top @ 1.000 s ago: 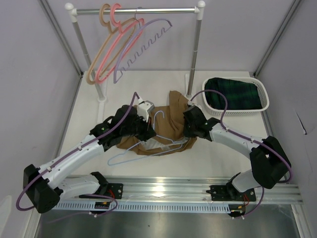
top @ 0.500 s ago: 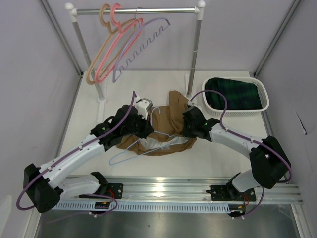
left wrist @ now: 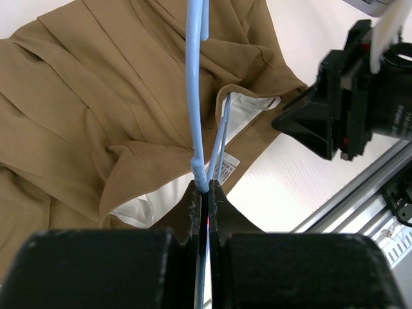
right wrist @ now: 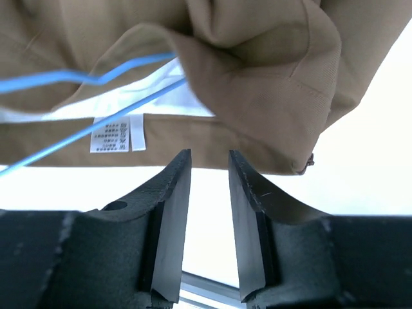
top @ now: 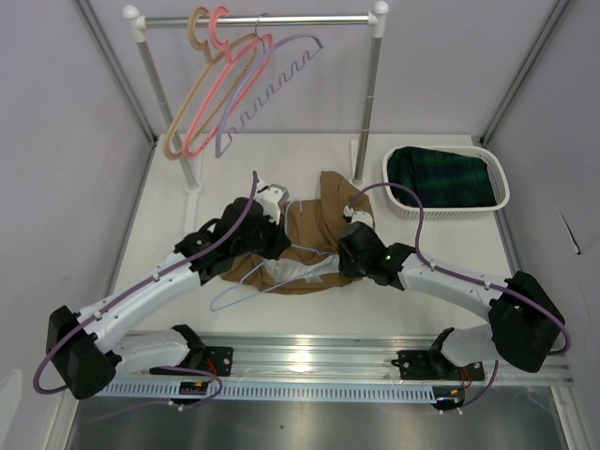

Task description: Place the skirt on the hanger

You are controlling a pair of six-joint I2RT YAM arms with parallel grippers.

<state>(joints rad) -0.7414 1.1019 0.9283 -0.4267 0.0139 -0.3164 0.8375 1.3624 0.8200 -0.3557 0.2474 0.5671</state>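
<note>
The tan-brown skirt lies crumpled on the white table, its whitish lining showing at the near opening. The pale lavender-blue hanger lies across it, with one arm reaching into the opening and its hook toward the back. My left gripper is shut on the hanger's neck, over the skirt. My right gripper is open and empty, its jaws just short of the skirt's near right hem. The hanger's wires and a care label show in the right wrist view.
A clothes rail at the back carries tan, pink and scalloped lavender hangers. Its right post stands just behind the skirt. A white basket holding dark green plaid cloth sits at the right. A metal rail runs along the near edge.
My right gripper has moved from the skirt's right side toward the near right hem. The left gripper has shifted the hanger slightly back and deeper into the skirt's opening.
</note>
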